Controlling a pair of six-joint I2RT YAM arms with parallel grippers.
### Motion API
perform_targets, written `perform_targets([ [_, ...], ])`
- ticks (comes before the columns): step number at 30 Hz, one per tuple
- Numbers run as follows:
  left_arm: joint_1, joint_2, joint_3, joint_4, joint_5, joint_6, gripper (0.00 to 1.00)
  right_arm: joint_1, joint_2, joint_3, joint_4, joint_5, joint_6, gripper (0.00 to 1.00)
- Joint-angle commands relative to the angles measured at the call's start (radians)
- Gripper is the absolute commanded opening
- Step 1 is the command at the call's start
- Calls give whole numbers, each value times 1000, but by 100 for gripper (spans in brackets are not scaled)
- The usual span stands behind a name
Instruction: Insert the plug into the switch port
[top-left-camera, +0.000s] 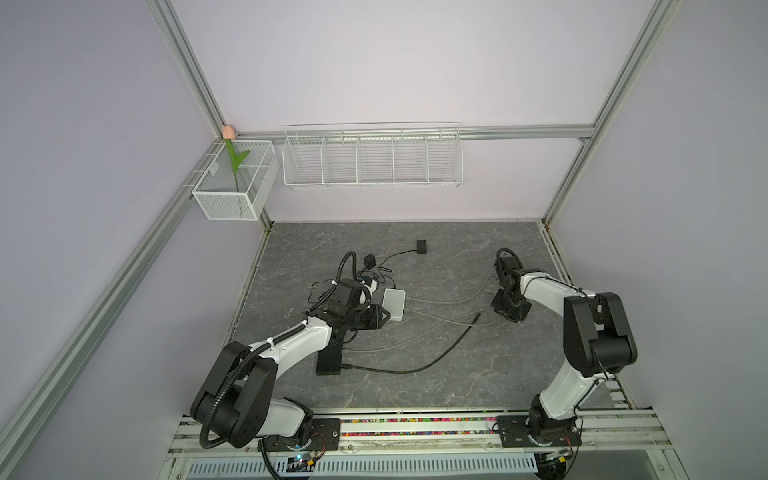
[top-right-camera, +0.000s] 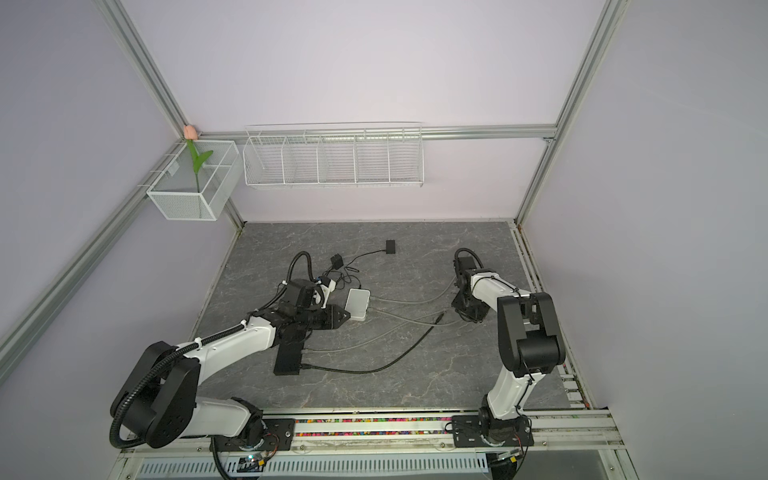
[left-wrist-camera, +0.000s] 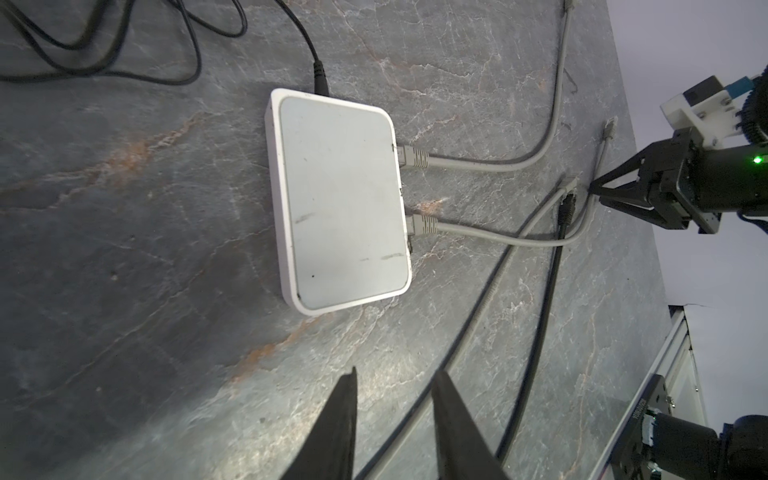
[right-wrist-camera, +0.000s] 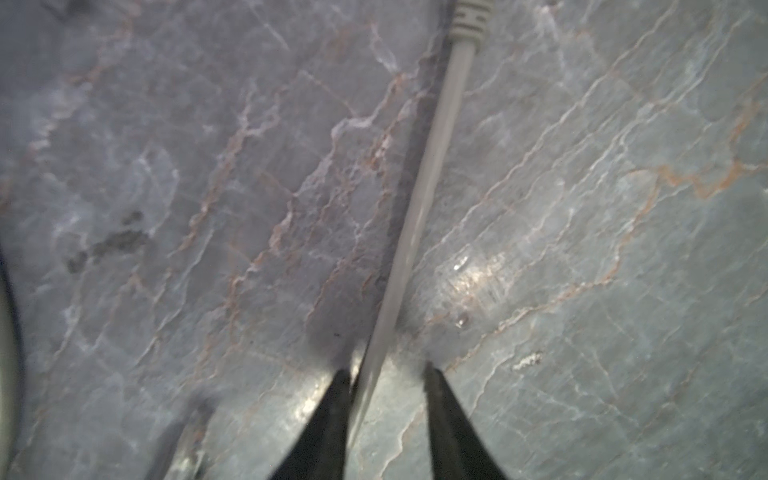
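On the grey marbled tabletop (top-left-camera: 415, 374), the step in hand is the pickup. The right gripper (right-wrist-camera: 386, 370) stands tips-down, jaws narrowly apart, with the grey cable (right-wrist-camera: 419, 199) between them against one finger, not yet clamped. The plug (right-wrist-camera: 469, 18) lies at the cable's end, ahead of the fingertips and well apart from the switch (top-left-camera: 394, 304), near which the left gripper (left-wrist-camera: 397, 372) hovers slightly open and empty. Next: clamp, lift, and align the plug with a free port.
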Motion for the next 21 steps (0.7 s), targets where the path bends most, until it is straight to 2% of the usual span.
perform_targets([
  [1, -4, -17, -4, -6, -15, 7, 31, -9, 38, 39, -41, 20, 32, 17],
  [6, -4, -19, 8, -25, -23, 17, 31, -11, 62, 35, -19, -7, 32, 15],
  [9, -4, -25, 14, -40, -33, 24, 31, -11, 60, 46, -17, -23, 25, 6],
  [14, -4, -33, 24, -58, -49, 32, 31, 33, 10, 101, -19, -49, -36, 6],
  [18, -3, -35, 33, -61, -56, 32, 31, 123, -6, 213, -113, 54, -58, 6],
  [21, -1, -40, 34, -68, -60, 32, 31, 151, 1, 283, -146, 76, -77, 6],
])
